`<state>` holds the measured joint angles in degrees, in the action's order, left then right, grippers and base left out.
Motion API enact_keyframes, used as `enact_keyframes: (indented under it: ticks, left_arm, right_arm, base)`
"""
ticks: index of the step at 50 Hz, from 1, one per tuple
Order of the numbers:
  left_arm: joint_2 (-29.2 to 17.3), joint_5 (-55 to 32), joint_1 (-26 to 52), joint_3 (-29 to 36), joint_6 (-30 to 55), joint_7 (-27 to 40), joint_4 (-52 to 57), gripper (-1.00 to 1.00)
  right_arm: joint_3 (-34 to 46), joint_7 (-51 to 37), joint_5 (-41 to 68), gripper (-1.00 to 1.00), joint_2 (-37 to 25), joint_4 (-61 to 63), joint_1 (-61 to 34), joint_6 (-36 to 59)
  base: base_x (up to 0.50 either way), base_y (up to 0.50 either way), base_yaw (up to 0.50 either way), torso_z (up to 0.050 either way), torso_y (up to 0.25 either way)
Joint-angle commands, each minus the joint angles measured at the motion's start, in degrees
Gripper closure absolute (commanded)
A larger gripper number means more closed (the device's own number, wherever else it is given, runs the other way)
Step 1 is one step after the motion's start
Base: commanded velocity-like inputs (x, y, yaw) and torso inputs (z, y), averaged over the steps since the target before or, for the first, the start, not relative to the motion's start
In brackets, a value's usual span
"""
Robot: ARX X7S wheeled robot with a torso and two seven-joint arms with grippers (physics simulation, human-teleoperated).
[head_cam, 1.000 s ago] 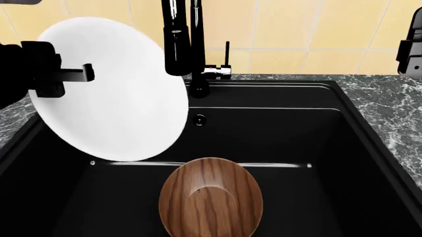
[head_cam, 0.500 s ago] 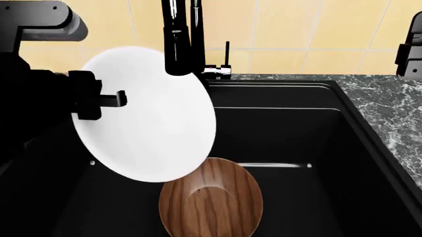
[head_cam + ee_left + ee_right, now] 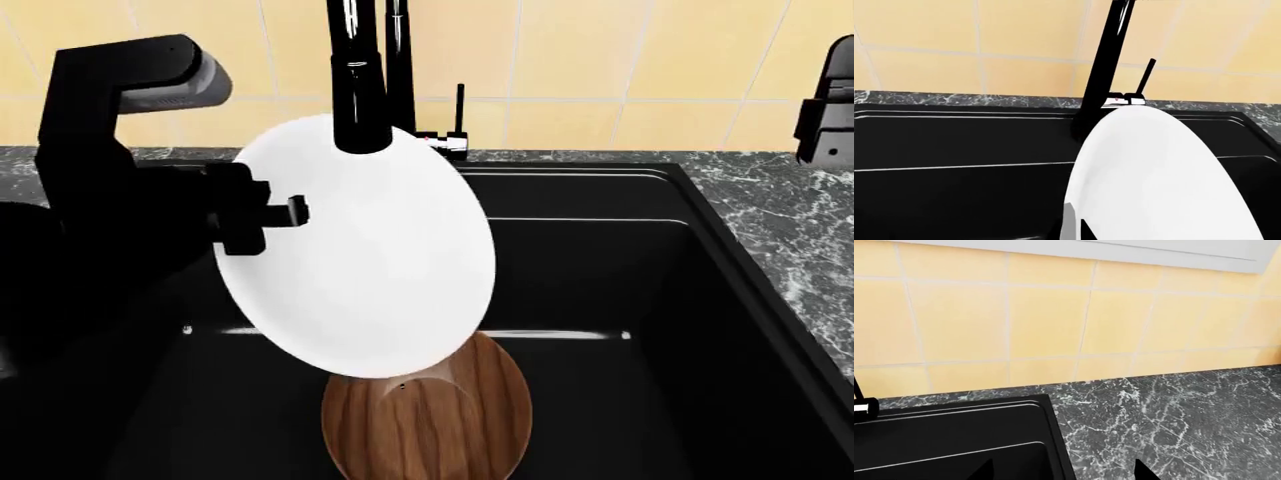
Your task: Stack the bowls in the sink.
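Note:
The white bowl [image 3: 360,250] hangs tilted on edge above the sink [image 3: 721,240], and my left gripper [image 3: 274,212] is shut on its left rim. Its lower edge overlaps the far rim of the brown wood-grain bowl [image 3: 427,415], which rests upright on the sink floor. Whether the two bowls touch I cannot tell. In the left wrist view the white bowl [image 3: 1167,175] fills the near side, with a fingertip [image 3: 1085,231] against its rim. My right gripper [image 3: 1062,472] is open and holds nothing, over the sink's right rim [image 3: 1054,440].
The tall black faucet [image 3: 360,80] stands just behind the white bowl's top edge, with its lever [image 3: 459,110] beside it. Dark marble counter [image 3: 801,220] flanks the sink. Yellow tiled wall [image 3: 601,60] runs behind.
My left gripper has carried the white bowl rightward and down from the sink's left side, so it now covers the brown bowl's far rim. The right arm has hardly moved.

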<state>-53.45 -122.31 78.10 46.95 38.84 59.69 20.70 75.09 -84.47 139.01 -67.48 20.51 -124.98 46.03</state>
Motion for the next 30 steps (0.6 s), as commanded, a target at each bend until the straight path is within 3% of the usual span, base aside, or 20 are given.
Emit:
enact_keyframes:
  ticks: [1, 30]
  left_arm:
    - [2.19, 1.63, -2.78, -0.49, -3.10, -2.86, -1.14, 1.00]
    - [5.00, 5.29, -9.56, 1.75, -5.46, -7.33, -3.65, 1.00]
  right_arm:
    - [-0.01, 0.28, -0.48, -1.00, -0.36, 0.51, 0.88, -0.47]
    - [0.02, 0.86, -1.99, -1.00, 0.34, 0.25, 2.41, -1.22]
  base:
    - [0.00, 0.00, 0.00, 0.000, 0.000]
    - [0.00, 0.00, 0.00, 0.000, 0.000]
